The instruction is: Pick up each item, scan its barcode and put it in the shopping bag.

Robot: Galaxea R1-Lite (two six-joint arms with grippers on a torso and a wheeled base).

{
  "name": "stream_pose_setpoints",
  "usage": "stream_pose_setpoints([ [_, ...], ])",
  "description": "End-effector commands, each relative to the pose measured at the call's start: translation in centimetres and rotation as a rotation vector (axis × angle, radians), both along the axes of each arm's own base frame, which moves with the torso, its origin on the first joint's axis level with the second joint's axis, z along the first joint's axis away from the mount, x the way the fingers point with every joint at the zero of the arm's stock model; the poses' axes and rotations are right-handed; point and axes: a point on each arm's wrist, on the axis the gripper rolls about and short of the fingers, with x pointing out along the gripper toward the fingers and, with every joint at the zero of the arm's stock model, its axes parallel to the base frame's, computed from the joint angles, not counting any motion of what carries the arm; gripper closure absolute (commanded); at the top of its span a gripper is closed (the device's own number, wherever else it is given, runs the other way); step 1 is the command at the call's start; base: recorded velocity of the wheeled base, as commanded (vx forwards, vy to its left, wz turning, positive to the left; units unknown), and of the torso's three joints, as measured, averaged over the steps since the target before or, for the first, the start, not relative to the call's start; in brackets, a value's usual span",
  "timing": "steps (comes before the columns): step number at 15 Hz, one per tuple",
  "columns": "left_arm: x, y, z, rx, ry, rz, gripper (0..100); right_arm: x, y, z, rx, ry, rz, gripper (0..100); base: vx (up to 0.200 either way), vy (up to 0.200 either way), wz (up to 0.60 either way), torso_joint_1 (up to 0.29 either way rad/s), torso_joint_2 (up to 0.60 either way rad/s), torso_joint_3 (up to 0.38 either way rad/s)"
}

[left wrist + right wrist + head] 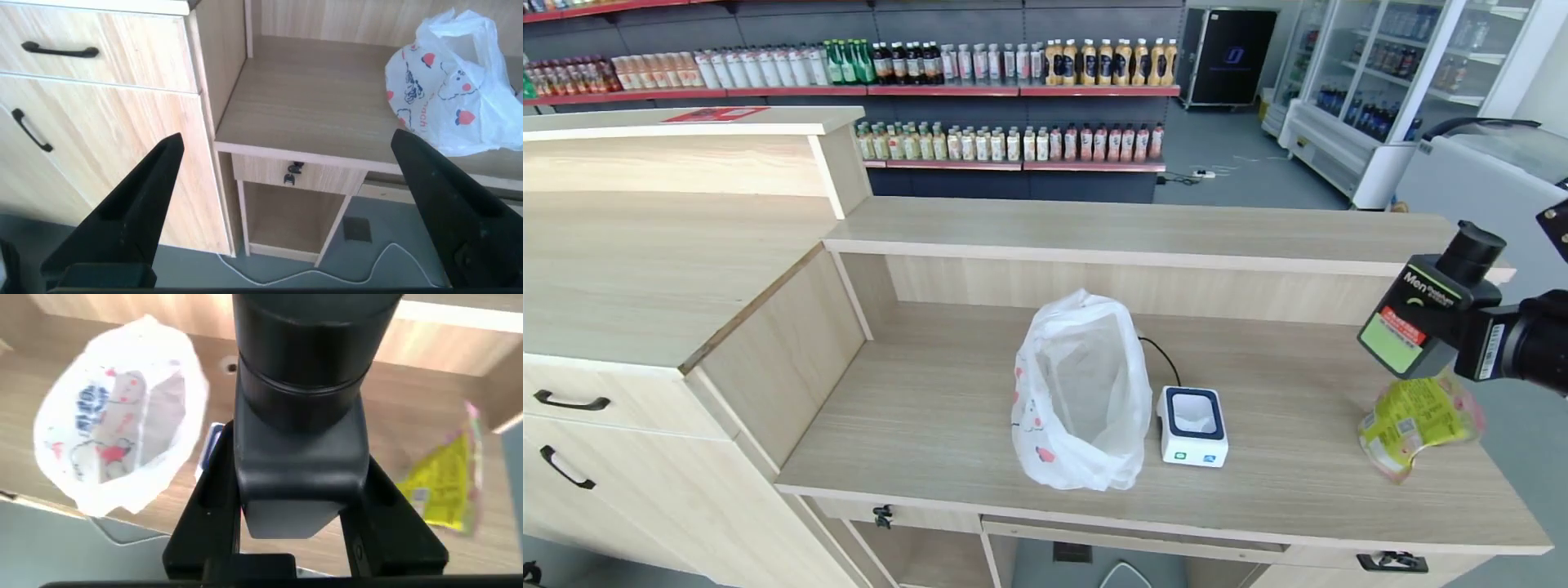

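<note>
Right end effector (1474, 339), clamped on black bottle (1421, 318) above right end of worktop (1298, 465), yellow pouch (1417, 425) beneath: I should carry it left to scanner (1192, 425) beside shopping bag (1082, 392), barcode face turned squarely down to the window.

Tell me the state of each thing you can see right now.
Shopping bag: upright, mouth open.
Scanner: face up beside the bag.
Black bottle: gripped, held in the air.
Yellow packet: lying crumpled on the counter.
Right claw: shut on the bottle.
Left claw: open, empty.
</note>
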Motion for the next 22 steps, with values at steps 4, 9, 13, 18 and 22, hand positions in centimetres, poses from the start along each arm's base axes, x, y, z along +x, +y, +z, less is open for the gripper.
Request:
stream_pose_setpoints([
  [4, 0.0, 0.0, 0.0, 0.000, 0.000, 0.001, 0, 2.7, -1.8, -1.5, 0.390, 0.187, 0.230, 100, 0.000, 0.000, 0.00, 0.000, 0.00, 0.000],
  [9, 0.0, 0.0, 0.0, 0.000, 0.000, 0.001, 0, 6.5, -6.6, -5.9, 0.478, 0.327, 0.125, 100, 0.000, 0.000, 0.00, 0.000, 0.00, 0.000],
  [13, 0.0, 0.0, 0.0, 0.000, 0.000, 0.001, 0, 8.5, -8.1, -8.5, 0.497, 0.323, 0.134, 100, 0.000, 0.000, 0.00, 0.000, 0.00, 0.000],
  [18, 0.0, 0.0, 0.0, 0.000, 0.000, 0.001, 0, 7.7, -9.5, -12.5, 0.419, 0.312, 0.217, 100, 0.000, 0.000, 0.00, 0.000, 0.00, 0.000],
  [22, 0.0, 0.0, 0.0, 0.000, 0.000, 0.001, 0, 8.3, -9.8, -13.2, 0.446, 0.316, 0.293, 100, 0.000, 0.000, 0.00, 0.000, 0.00, 0.000],
])
